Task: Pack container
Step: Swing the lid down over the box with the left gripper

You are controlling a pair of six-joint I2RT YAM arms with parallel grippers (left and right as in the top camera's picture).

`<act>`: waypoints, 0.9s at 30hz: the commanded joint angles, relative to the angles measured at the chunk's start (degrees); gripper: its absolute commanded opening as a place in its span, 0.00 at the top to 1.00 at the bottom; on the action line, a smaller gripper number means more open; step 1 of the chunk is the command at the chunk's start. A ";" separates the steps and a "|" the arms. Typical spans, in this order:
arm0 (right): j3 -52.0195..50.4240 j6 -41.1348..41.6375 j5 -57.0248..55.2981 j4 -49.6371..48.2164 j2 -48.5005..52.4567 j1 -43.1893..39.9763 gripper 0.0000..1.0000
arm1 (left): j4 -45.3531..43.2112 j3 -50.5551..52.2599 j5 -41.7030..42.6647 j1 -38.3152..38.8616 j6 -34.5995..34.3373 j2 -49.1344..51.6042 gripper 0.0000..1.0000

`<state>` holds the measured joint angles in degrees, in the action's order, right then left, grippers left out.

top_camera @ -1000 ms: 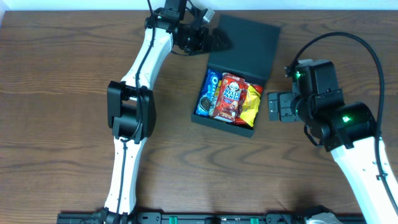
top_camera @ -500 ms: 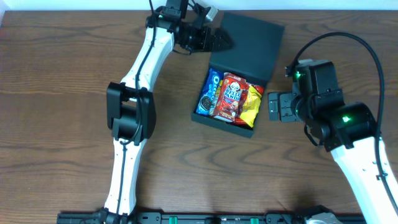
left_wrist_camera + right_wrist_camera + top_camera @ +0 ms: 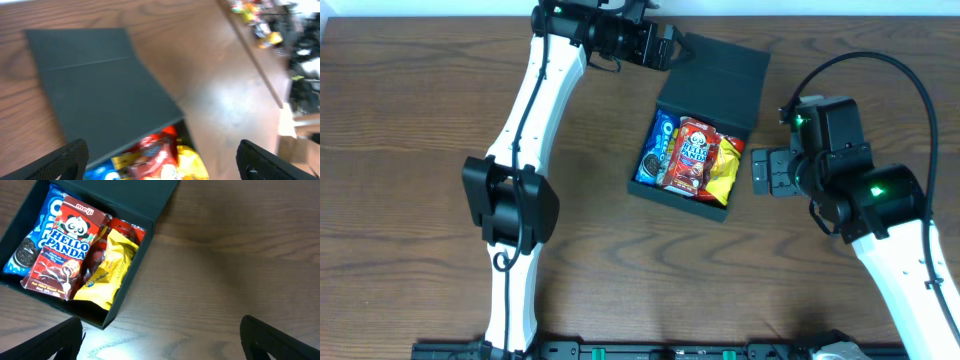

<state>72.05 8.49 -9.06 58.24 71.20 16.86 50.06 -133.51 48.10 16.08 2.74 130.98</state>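
The container (image 3: pixel 642 192) is a dark box on the wooden table with its flap lid (image 3: pixel 720 70) open and leaning back. Inside lie a blue Oreo packet (image 3: pixel 654 145), a red Hello Panda packet (image 3: pixel 688 155) and a yellow packet (image 3: pixel 724 168). My left gripper (image 3: pixel 667 46) is open and empty at the lid's far left edge. The left wrist view shows the lid's inner face, with the packets below it. My right gripper (image 3: pixel 760 172) is open and empty just right of the box. The right wrist view shows the box (image 3: pixel 125 287) and the Hello Panda packet (image 3: pixel 67 245).
Bare wooden table surrounds the box. In the left wrist view the table's edge (image 3: pixel 260 65) runs at the right, with blurred clutter (image 3: pixel 255 15) beyond it. The left arm's elbow (image 3: pixel 505 200) stands at the table's left.
The left arm has swung its elbow to the left and its gripper has drawn back up and left, off the lid's corner. The right arm and the box have not moved.
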 commanded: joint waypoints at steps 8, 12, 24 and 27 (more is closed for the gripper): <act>0.26 -0.37 -0.83 -0.61 -0.04 0.37 0.01 | -6.99 -0.13 -0.39 -4.13 -14.73 11.37 0.05; 0.26 -0.37 -0.83 -0.90 -0.04 0.37 0.01 | -8.41 -0.15 1.20 -4.55 -17.77 15.96 0.05; 0.26 -0.37 -0.83 -2.14 -0.04 0.37 0.01 | -17.57 -0.13 4.96 -1.49 -22.01 20.90 0.05; 0.26 -0.35 -0.81 -2.10 -0.04 0.37 0.01 | -21.42 -0.15 5.77 -0.63 -25.51 20.90 0.05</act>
<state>72.05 8.51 -9.06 56.27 71.20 16.86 29.89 -133.51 52.21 14.76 -19.42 151.76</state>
